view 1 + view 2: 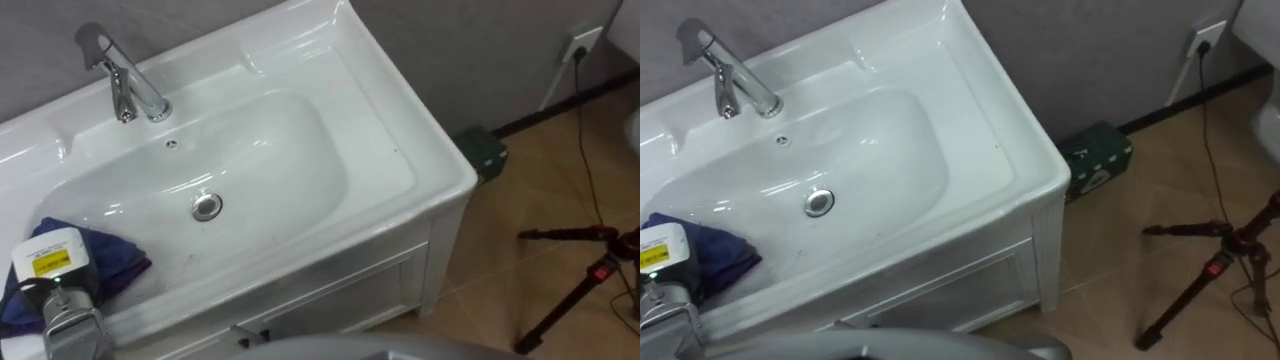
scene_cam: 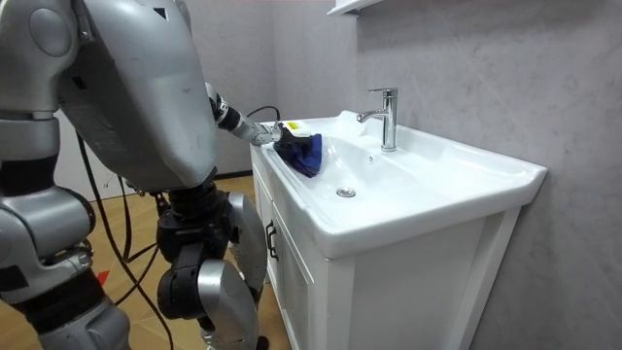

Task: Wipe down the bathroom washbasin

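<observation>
Wall [image 1: 450, 50] of grey plaster and a wooden floor [image 1: 490, 270] surround the robot, which the room view shows upright and close against the front of a white cabinet [image 1: 380, 285]. On the cabinet sits the white basin [image 1: 410, 140], a broad rectangular fixture with a flat rim and an oval bowl sunk into it.

A black tripod [image 1: 585, 268] stands on the floor at 4 o'clock from the basin, well apart from it. A dark green box [image 1: 482, 152] lies by the wall at 3 o'clock, just beside the cabinet's corner. A chrome faucet [image 1: 125, 75] rises from the rear rim at 11 o'clock from the drain, its spout reaching over the bowl.

A blue cloth [image 1: 115, 262] lies crumpled inside the bowl at 8 o'clock from the drain, against the sloping side. The robot's left hand [image 1: 47, 262] rests on top of the cloth, its arm coming in from 7 o'clock. Whether it grips the cloth or only presses on it cannot be told, since the cloth hides its underside.

The drain [image 1: 207, 206], a round metal ring, sits in the bowl's bottom, apart from the cloth. A small overflow hole [image 1: 171, 144] lies at 11 o'clock from the drain, between it and the faucet's base.
</observation>
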